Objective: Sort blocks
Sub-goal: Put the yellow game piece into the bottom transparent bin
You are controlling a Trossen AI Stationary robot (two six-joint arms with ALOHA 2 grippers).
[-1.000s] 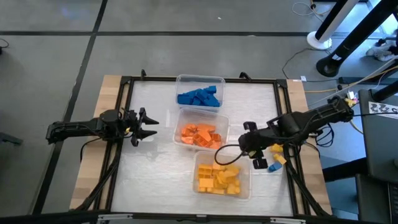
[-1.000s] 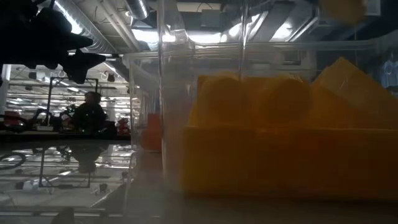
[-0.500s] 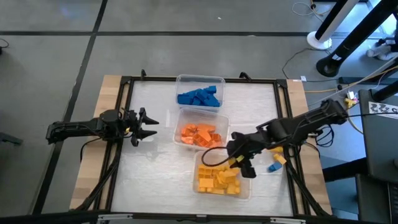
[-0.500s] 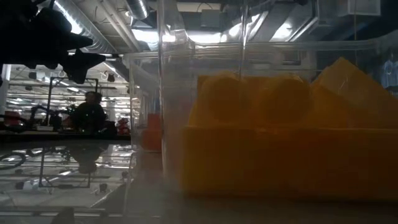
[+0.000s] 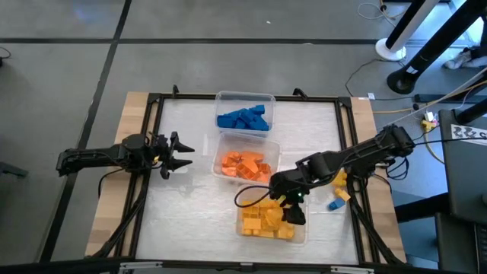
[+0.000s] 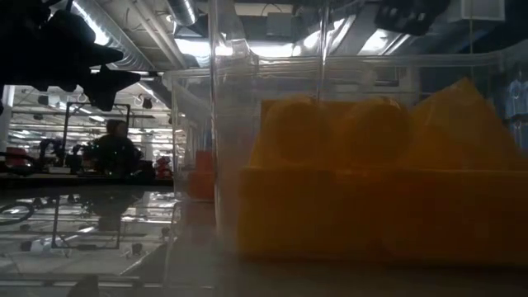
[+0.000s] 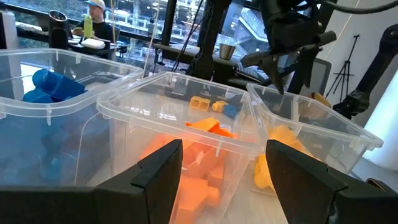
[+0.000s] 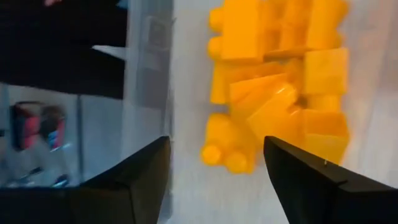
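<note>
Three clear tubs stand in a line down the middle of the table (image 5: 190, 221), and nearly all the blocks are sorted into them by colour: the blue blocks (image 5: 244, 119) fill the far tub (image 5: 244, 97), the orange blocks (image 5: 245, 165) the middle tub (image 5: 225, 141), and the yellow blocks (image 5: 262, 221) the near tub (image 5: 301, 233). Three loose pieces lie on the table just right of the near tub, a blue block (image 5: 334, 205) and a yellow block (image 5: 342, 195) touching or nearly touching it, and another yellow block. The right gripper (image 5: 292, 207) hangs over the near tub, above the yellow pile; its wrist view looks straight down on the heap of bricks and wedges, its two dark fingers (image 8: 314, 186) stand spread well apart, and nothing sits between them. The left gripper (image 5: 179, 154) waits over bare table to the left of the middle tub, its fingers (image 7: 155, 180) also spread wide with nothing in them, pointing at the row of tubs. From the low view, the wall of the near tub fills most of the frame, with yellow pieces pressed against it. Beyond the table, a person (image 6: 115, 150) sits in the room.
</note>
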